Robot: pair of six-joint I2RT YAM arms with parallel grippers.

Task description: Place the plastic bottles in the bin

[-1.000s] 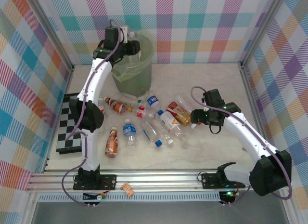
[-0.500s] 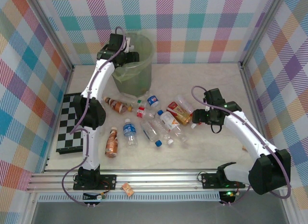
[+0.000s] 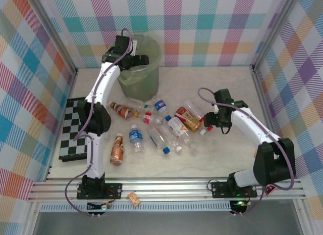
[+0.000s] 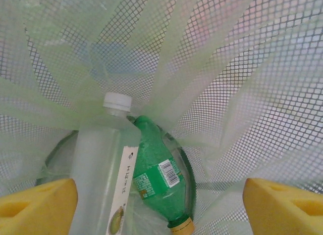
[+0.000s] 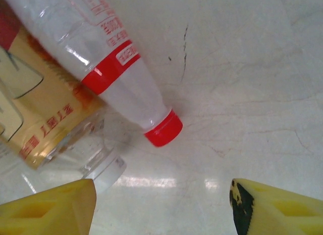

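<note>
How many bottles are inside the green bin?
2. A clear bottle with a white cap lies at the left inside the bin; a green bottle lies right beside it. More may be hidden under them.

The bin [image 4: 217, 93] was pale translucent green with a fine dark mesh pattern, and down inside sat a bright green bottle [image 4: 159, 177] with a white barcode patch, beside a clear white-capped bottle [image 4: 98, 159]. On the pale, faintly veined worktop [image 5: 242, 68], a clear red-capped bottle [image 5: 118, 76] wore a red band, next to a yellow-labelled bottle [image 5: 45, 113]. The walls [image 3: 202, 22] were pastel plaid, the board [image 3: 69, 139] black-and-white chequered.
</note>
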